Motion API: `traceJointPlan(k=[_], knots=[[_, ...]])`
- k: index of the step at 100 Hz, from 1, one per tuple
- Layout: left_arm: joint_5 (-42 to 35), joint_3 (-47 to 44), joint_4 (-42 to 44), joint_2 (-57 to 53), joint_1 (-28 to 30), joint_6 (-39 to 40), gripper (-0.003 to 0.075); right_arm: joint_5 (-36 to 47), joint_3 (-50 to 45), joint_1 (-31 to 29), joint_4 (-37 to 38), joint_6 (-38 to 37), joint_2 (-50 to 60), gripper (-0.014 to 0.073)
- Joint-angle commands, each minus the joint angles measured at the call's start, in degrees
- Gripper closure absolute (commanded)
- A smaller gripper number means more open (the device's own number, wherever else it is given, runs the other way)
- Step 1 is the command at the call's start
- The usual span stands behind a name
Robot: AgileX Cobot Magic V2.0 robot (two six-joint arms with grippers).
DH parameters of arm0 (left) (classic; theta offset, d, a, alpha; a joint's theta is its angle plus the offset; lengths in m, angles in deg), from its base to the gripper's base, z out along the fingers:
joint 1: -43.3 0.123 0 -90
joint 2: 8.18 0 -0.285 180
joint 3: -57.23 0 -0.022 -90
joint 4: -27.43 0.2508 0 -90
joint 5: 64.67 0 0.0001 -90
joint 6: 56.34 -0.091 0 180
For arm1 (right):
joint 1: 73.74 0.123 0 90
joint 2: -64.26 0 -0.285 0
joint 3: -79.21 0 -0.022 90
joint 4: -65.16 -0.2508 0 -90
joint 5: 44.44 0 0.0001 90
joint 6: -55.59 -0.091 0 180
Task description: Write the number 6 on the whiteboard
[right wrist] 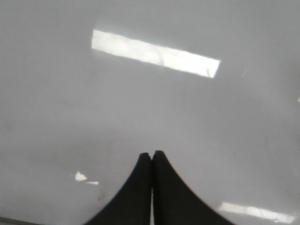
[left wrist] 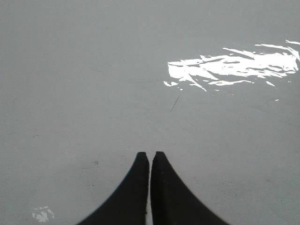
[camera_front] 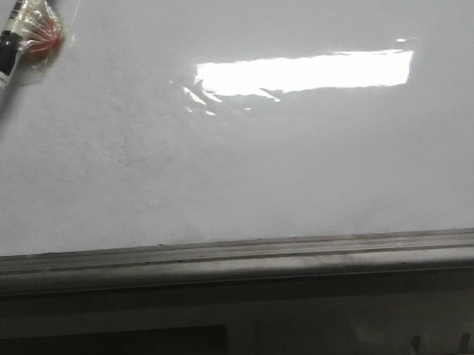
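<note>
Glossy white fills your front view: the board (camera_front: 244,169) spans nearly the whole frame, lit by a bright rectangular glare (camera_front: 305,73) right of centre, with a few creased reflections just beside the glare's left end. You will find no 6 on it from the front; the surface reads bare apart from faint smudges. Along its near edge runs a dull grey ledge (camera_front: 242,259), stretching the full width, with darker structure below it that is too dim to make out.

At the far left corner you have a marker (camera_front: 0,57) lying tilted on the board, black barrel, white end, dark tip pointing toward the near left. Touching its upper end sits a small red item in clear wrap (camera_front: 42,36); what it is, you cannot tell.

Neither arm shows in the front view. In your left wrist view the left gripper (left wrist: 150,157) hangs over the board with its jaws drawn together, only a hairline slit between them, nothing held. A short thin dark stroke (left wrist: 174,104) lies on the board ahead of it, below a broken patch of glare. In your right wrist view the right gripper (right wrist: 152,156) is likewise closed on nothing, tips touching, over plain white surface.
</note>
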Motion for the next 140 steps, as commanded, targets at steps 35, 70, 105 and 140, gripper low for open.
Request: traceJointPlan(k=[35,70,105,140], knots=[[-4.26,-2.76,-0.60,-1.86,-0.37,0.38,0.0740,4.69,-1.28,-0.44,0.66,-0.01,1.05,0.0659],[-5.22,-2.76,-21.00,-1.86,-0.30,0.38,0.0740,6.69,-1.28,-0.44,-16.08,-0.13,1.05,0.0659],[-4.97,-0.60,-41.56,-1.65,-0.37,0.26,0.0741,4.99,2.01,-0.44,-37.50,-0.13,0.93,0.0656],[19.38,21.53,-25.40,16.91,-0.37,-4.26,0.0740,-15.31,18.49,-0.44,-31.39,1.30,-17.93,0.0638]])
